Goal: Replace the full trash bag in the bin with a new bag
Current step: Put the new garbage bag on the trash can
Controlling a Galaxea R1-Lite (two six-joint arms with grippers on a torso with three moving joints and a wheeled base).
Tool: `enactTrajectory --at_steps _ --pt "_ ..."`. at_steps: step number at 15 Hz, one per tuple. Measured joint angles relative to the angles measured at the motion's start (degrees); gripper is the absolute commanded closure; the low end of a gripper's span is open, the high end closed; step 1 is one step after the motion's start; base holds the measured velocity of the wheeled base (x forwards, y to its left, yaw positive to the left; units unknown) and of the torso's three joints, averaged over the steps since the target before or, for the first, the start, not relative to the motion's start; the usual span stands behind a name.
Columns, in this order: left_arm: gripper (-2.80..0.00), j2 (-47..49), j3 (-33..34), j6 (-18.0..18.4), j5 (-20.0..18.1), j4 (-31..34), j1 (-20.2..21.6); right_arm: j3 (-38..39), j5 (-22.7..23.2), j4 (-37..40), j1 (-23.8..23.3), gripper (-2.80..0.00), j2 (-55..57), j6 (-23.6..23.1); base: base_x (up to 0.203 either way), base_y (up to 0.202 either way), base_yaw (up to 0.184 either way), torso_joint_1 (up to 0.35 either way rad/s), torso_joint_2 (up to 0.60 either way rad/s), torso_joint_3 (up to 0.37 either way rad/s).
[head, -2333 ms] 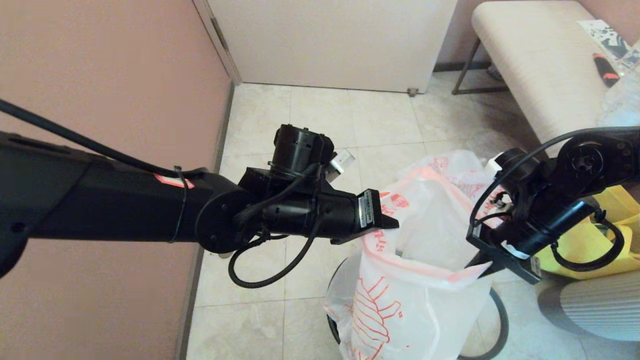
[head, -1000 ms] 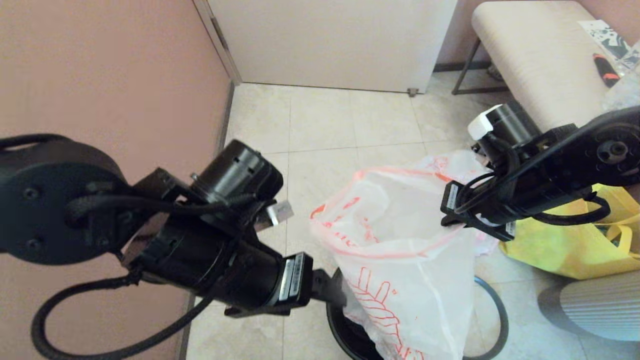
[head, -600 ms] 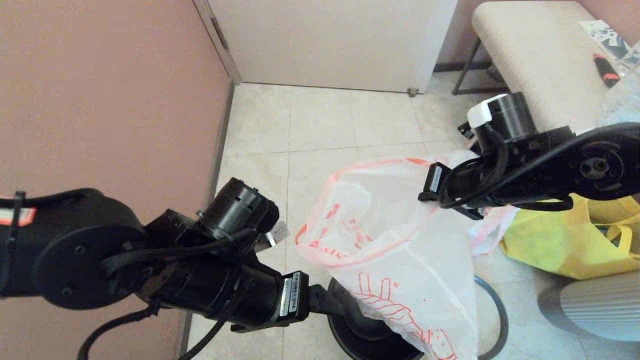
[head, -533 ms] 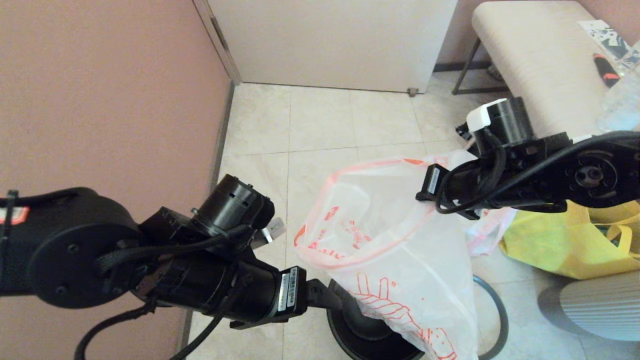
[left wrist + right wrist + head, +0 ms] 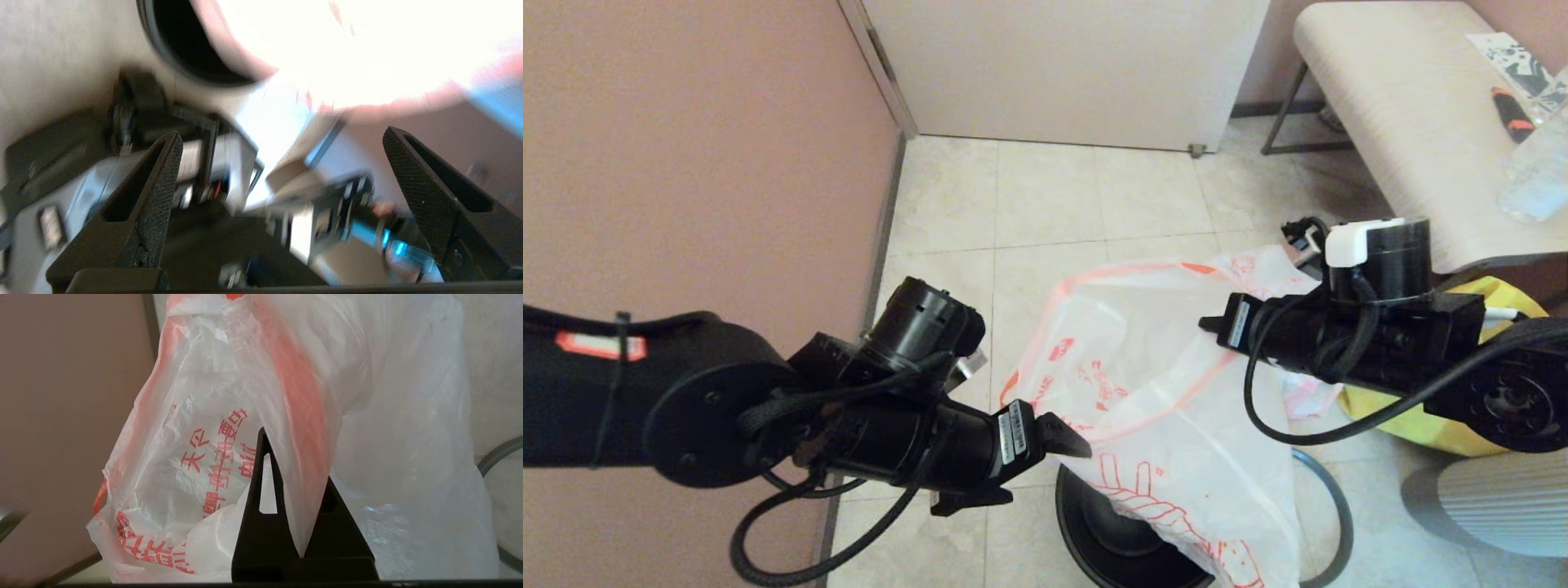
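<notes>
Head view first: new bag (image 5: 1168, 392) hangs open in the lower middle of the frame, its bottom draped over the bin (image 5: 1111, 535), which sits at the bottom edge with its grey hoop (image 5: 1327, 514) sticking out to the right. Right gripper (image 5: 1207, 323) comes in from the right side and is clamped tight on the bag's upper edge. Left gripper (image 5: 1045, 461) reaches in from the lower left, jaws spread wide, upper fingertip right at the bag's near rim, nothing held. Behind the right arm there's a yellow tote (image 5: 1413, 416) on the floor, plus a scrap of another printed white bag (image 5: 1303, 396) peeking out below the arm; can't tell what's in it. Grey ribbed round thing (image 5: 1503, 510) sits in the lower right corner, a bench (image 5: 1405, 114) in the upper right, pink wall (image 5: 703, 163) down the whole left side.

Left wrist view: pretty smeared, but both fingers (image 5: 151, 196) stand far apart with nothing between them, the bin's dark mouth (image 5: 192, 49) is at the top, and the bag is a bright blob at the upper right.

Right wrist view: fingers (image 5: 261, 522) pinched together on a fold of the bag (image 5: 310, 437), which fills most of the frame and blocks the floor behind; the hoop (image 5: 490, 457) curves in at the right edge.
</notes>
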Motion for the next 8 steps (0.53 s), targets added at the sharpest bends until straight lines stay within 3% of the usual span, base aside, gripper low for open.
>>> enactTrajectory --at_steps 4,5,6,8 --pt "-2.8 4.38 -0.13 -1.81 1.78 -9.76 2.87 1.87 1.43 -0.2 1.36 0.0 -2.66 -1.72 0.0 0.0 0.0 0.0 0.0 0.0" --pt "-0.65 5.03 -0.11 -1.86 2.22 -12.27 3.19 2.61 1.54 -0.3 1.58 0.0 -2.98 -1.91 0.0 0.0 0.0 0.0 0.0 0.0" --pt "0.0 5.6 -0.09 -1.9 2.66 -13.33 3.32 3.38 1.56 -0.53 1.67 0.0 -3.23 -1.96 0.0 0.0 0.0 0.0 0.0 0.0" --pt "0.0 7.04 -0.05 -1.92 4.18 -13.8 3.47 4.92 1.71 -2.81 1.51 0.0 -3.44 -1.96 0.0 0.0 0.0 0.0 0.0 0.0"
